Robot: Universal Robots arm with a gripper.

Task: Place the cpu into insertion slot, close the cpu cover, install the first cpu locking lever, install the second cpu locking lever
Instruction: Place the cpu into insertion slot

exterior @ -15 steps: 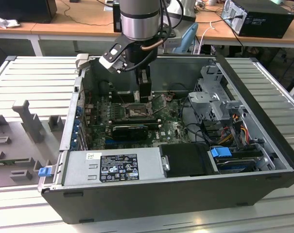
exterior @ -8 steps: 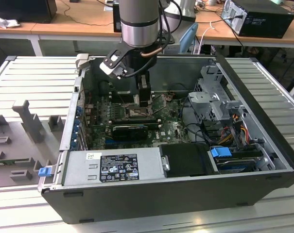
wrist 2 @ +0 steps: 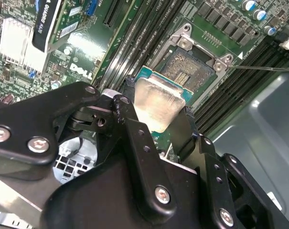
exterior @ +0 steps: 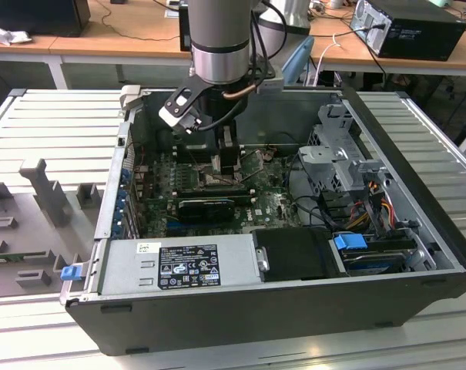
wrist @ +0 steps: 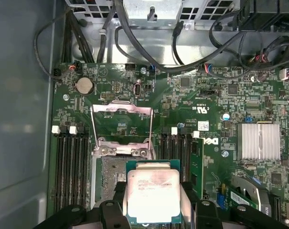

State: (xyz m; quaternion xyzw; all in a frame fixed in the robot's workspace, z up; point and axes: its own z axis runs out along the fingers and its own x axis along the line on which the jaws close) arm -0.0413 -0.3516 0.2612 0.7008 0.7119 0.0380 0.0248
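Closest to us, our gripper (wrist: 154, 200) is pinching the cpu (wrist: 153, 194) between its black fingers (wrist 2: 134, 138), pale face showing in the first wrist view. We are holding it over one edge of the insertion slot (wrist 2: 188, 67); we cannot tell whether it is touching. Beyond, the cpu cover (wrist: 121, 109) is standing open on the green motherboard (exterior: 275, 202), mid-frame in the exterior view.

Faint print lines cross the cpu (wrist: 154, 193) face. White lettering and a logo mark the green board (wrist: 206, 95). A black-and-white label (exterior: 188, 266) sits on the power supply (exterior: 236, 262). White letters run along the black card (wrist 2: 48, 24).
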